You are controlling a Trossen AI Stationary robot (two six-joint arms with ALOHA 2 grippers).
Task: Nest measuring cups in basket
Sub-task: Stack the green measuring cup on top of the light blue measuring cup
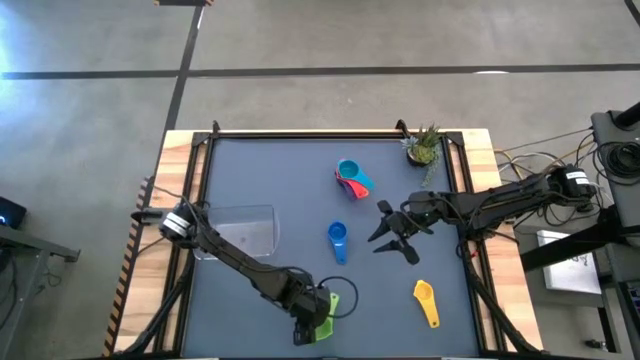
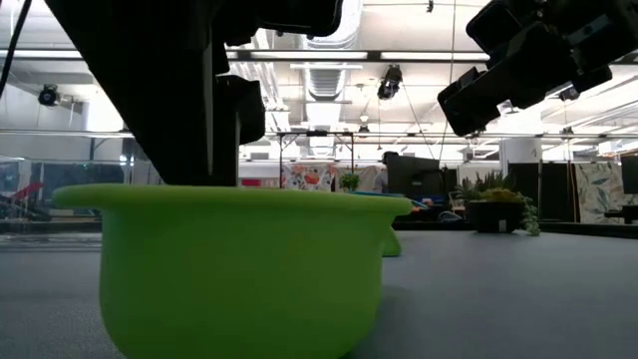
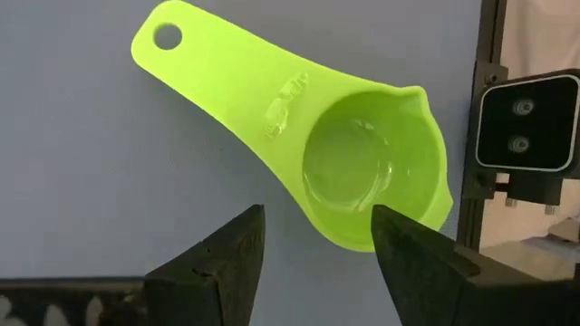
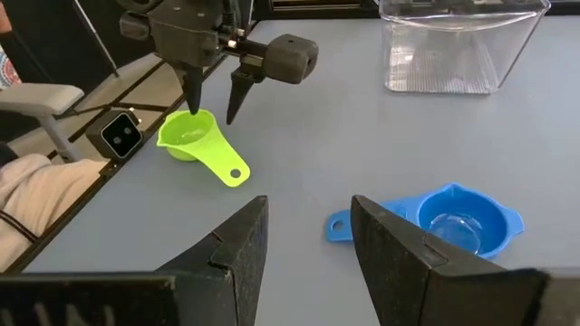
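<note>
At the high view's bottom centre, the left end effector straddles the lime green plastic measuring cup with fingers spread (nothing pinched), so closing off-centre could tip it.

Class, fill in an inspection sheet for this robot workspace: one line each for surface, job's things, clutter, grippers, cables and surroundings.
Surface: dark table top, wooden edges.
Job's things: clear basket holds no cups; lime green cup at the near edge; blue cup mid-table; yellow cup near right; teal cup on a red cup farther back.
Clutter: small potted plant at the far right corner.
Grippers: left gripper open, over the lime green cup's bowl, one finger at the rim; right gripper open, above the table near the blue cup, holding nothing.
Cables: bundle beside the table on the right.
Surroundings: grey floor; a sleeve by the table edge.
</note>
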